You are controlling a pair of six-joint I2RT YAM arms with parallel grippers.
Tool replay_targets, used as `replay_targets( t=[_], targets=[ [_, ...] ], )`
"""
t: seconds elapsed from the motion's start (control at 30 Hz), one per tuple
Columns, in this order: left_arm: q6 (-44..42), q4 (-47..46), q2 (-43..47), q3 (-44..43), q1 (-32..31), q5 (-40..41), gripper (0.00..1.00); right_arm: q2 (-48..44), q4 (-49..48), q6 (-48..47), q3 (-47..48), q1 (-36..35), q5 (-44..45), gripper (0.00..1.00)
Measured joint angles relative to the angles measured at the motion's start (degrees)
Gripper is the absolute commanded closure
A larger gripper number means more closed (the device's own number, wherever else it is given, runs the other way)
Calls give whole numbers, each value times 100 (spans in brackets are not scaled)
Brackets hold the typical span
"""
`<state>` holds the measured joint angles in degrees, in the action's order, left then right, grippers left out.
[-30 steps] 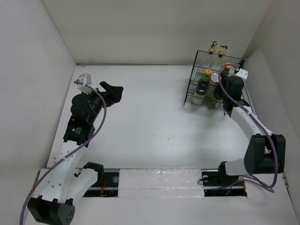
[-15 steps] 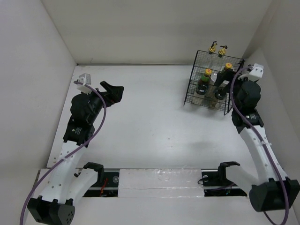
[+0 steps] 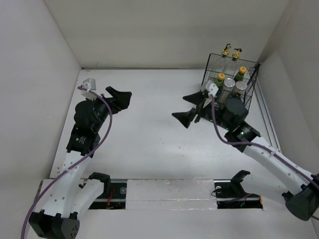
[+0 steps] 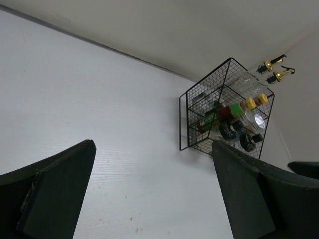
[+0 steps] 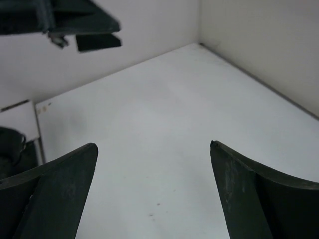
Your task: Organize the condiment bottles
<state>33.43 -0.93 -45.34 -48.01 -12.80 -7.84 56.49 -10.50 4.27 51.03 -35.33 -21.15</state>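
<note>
- Top external view: the black wire basket is standing in the far right corner of the table, and the condiment bottles are all sitting inside it, caps up, so their long axes are running vertically.
- The two gold-spouted bottles are rising above the basket's back edge.
- The right gripper is hovering just beside the basket's left side with its jaws spread wide and nothing between them. It is pointing toward the table's middle, so the bottles are lying behind it.
- The left gripper is hanging well apart on the left side, likewise released and empty. The right arm is clearly the nearer one.
- Left wrist view: the left gripper is facing the basket across bare table, with the bottles showing through the mesh ahead and to the right.
- Right wrist view: the right gripper is gaping over bare table and no bottle is showing. Judging by this, any further reach would need it turning back toward the basket.
</note>
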Motion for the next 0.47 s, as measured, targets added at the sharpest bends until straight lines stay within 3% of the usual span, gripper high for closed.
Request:
replay_targets(
  t=[0.17, 0.47],
  targets=[
    [9, 52, 125, 0, 0, 20, 0, 326, 31, -273, -31, -691, -9, 0],
    [-4, 72, 455, -2, 0, 20, 0, 479, 17, -492, -28, -977, 214, 0]
  ],
)
